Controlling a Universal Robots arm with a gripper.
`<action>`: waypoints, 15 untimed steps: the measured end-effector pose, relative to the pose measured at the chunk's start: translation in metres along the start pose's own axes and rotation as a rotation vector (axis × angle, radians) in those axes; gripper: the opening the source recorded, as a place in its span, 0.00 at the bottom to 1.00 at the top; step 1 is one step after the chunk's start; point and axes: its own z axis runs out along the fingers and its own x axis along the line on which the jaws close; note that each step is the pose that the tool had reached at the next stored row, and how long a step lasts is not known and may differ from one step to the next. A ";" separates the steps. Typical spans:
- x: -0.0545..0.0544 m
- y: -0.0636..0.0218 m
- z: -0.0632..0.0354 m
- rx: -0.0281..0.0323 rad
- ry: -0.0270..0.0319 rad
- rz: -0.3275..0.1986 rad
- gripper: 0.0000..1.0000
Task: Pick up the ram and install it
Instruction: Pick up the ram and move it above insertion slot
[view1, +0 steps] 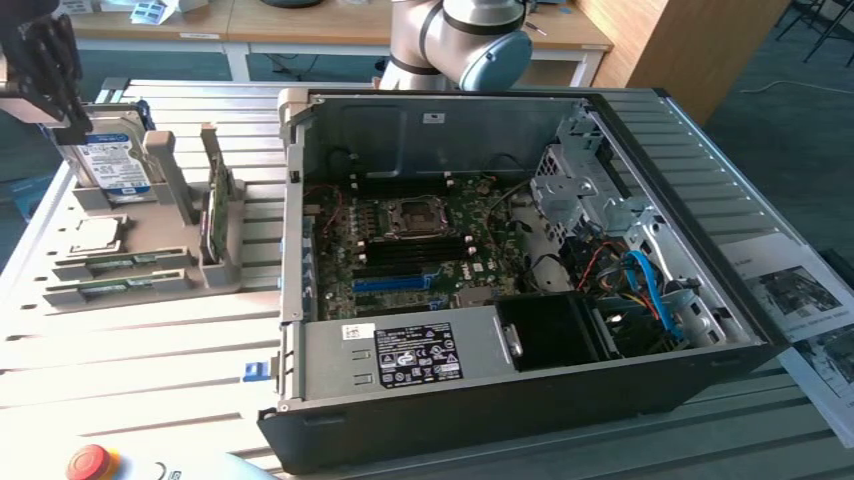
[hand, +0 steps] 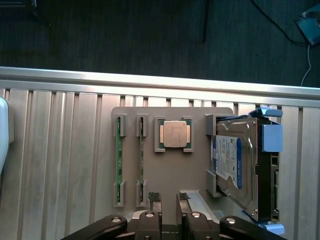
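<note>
Inventory, current position.

1. My tool (hand: 170, 197): fingers nearly shut with a small gap between the pads, gripping nothing. It hangs above the grey holder (hand: 175, 175) and touches none of the parts.
2. The ram (hand: 141, 160): a green stick lying on its long edge in a slot of the holder, both ends seated in grey clips. It is not in the case.
3. Second stick (hand: 119, 160): parallel to the ram, in the next slot on the side away from the processor.
4. Processor (hand: 175, 134): a square silver chip lying flat in its own pocket between the ram and the hard drive.
5. Hard drive (hand: 232, 160): silver with a blue label, standing tilted in brackets at the holder's far end.
6. Upright green board (view1: 214, 215): held on edge between two posts on the case side of the holder.
7. Case: lying open on the slatted surface (hand: 55, 165) with the motherboard (view1: 414, 240) exposed, at the exterior view's right of the holder.
</note>
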 end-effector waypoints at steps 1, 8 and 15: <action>0.000 0.0000 0.0000 -0.0001 0.0000 0.000 0.24; 0.000 0.0000 0.0013 0.0004 -0.0001 0.000 0.30; 0.001 0.0004 0.0087 -0.0001 0.0000 0.000 0.30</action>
